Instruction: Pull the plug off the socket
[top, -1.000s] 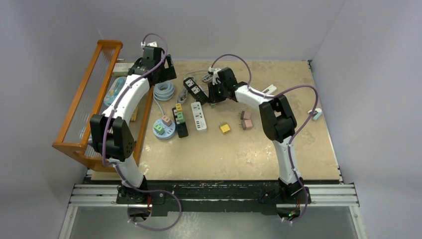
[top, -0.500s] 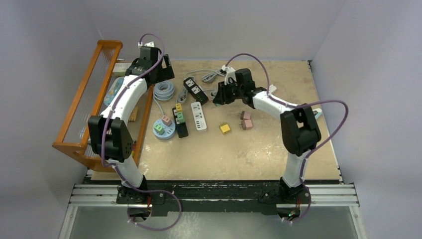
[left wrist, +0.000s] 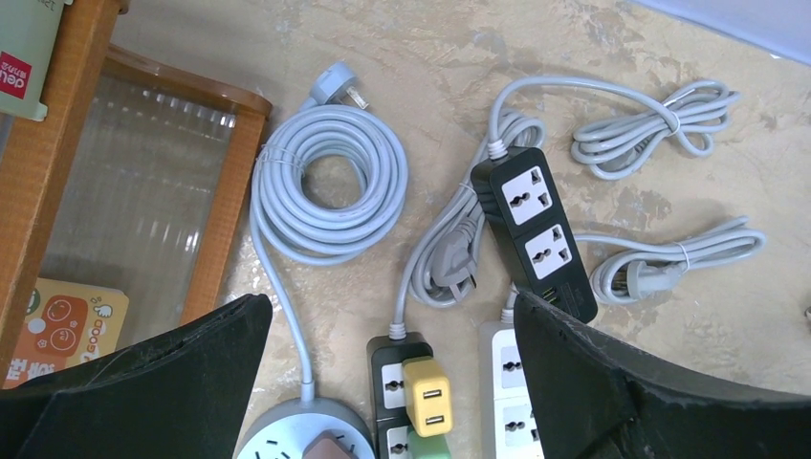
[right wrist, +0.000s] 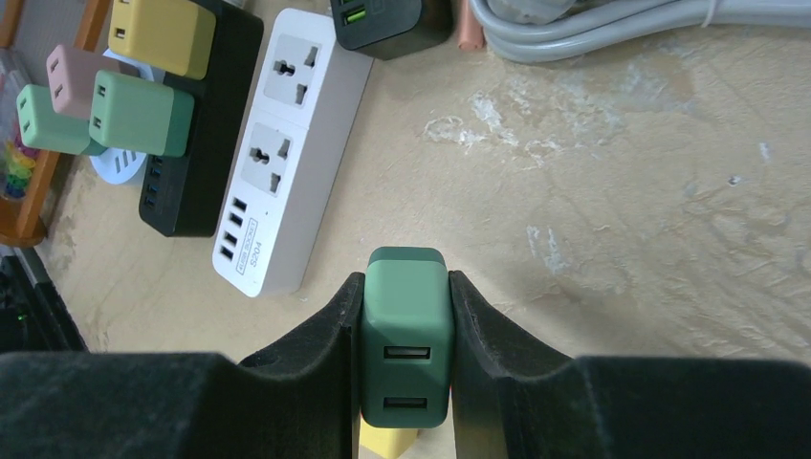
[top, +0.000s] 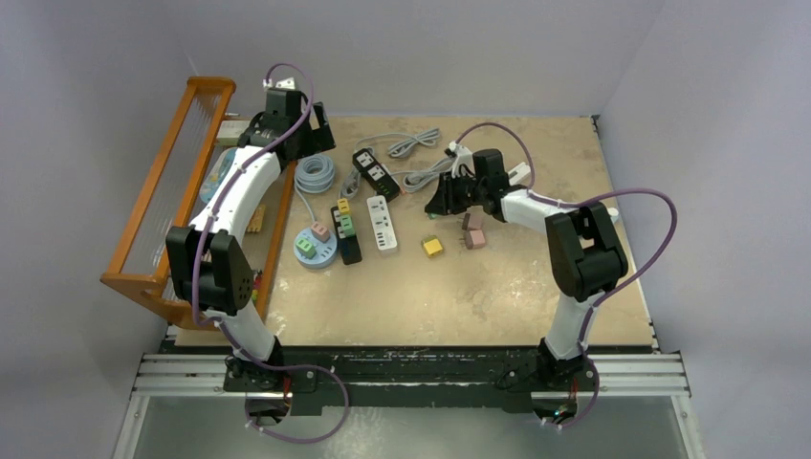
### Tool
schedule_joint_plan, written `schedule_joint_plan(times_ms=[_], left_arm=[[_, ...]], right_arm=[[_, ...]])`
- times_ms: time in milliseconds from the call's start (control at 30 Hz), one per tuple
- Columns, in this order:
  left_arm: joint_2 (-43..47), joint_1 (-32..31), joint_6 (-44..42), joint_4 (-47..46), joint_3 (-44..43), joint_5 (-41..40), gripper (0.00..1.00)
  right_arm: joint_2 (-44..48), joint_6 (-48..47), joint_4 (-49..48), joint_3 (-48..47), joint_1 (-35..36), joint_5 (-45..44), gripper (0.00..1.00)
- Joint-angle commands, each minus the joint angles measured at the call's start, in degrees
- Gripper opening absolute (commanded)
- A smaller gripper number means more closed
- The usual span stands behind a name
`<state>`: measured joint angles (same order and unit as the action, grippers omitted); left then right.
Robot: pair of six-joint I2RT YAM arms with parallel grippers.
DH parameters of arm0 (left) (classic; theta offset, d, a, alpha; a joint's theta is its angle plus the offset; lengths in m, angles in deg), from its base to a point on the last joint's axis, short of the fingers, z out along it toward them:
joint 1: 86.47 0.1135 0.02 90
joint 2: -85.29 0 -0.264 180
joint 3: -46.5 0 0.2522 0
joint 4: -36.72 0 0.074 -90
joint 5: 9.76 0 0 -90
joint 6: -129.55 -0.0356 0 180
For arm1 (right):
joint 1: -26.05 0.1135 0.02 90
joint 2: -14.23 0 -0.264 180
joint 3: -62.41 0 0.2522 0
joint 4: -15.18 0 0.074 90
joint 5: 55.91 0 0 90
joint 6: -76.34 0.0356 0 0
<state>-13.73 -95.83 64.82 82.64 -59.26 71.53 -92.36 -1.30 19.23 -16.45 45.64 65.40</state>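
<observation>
beige, scuffed bench point(top: 459, 296) under plain grey walls carries a scatter of power strips and cables. the green plug point(right wrist: 405, 330), a small blocky usb adapter, is in no socket: it sits pinched between the fingers of the right gripper point(right wrist: 405, 292), lifted clear of the bench with its ports facing the wrist camera. judging by that, the pull itself looks done and only setting it down remains. it looks like light, rigid, smooth-sided plastic, so it should not deform, but it could slip or twist if squeezed on a corner. the flat side faces, where the fingers press now, are the right place to hold.

just beyond it lies the white power strip point(right wrist: 287, 153), its sockets bare. beside that is the black power strip point(right wrist: 196, 182), with coloured adapters point(right wrist: 143, 115) plugged in. a loose yellow plug point(top: 433, 247) and two pink plugs point(top: 471, 229) lie on the bench near the right gripper. well apart, the left gripper point(left wrist: 390, 316) hangs with fingers spread wide, holding nothing, above the coiled grey cable point(left wrist: 330, 186) beside the orange rack point(top: 172, 191).
</observation>
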Motion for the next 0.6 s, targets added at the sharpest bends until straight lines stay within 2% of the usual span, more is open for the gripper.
schedule_joint_plan(times_ms=[0, 200, 567], left_arm=[[2.73, 0.66, -0.7, -2.8, 0.31, 0.88, 0.98], [2.64, 0.66, -0.69, -2.81, 0.36, 0.84, 0.98], [2.68, 0.67, -0.81, -2.93, 0.53, 0.9, 0.99]], right_arm=[[-0.09, 1.0, -4.87, 1.28, 0.27, 2.73, 0.0], [-0.65, 2.38, -6.83, 3.08, 0.22, 3.04, 0.0], [3.93, 3.83, -9.02, 8.65, -1.53, 0.68, 0.0]])
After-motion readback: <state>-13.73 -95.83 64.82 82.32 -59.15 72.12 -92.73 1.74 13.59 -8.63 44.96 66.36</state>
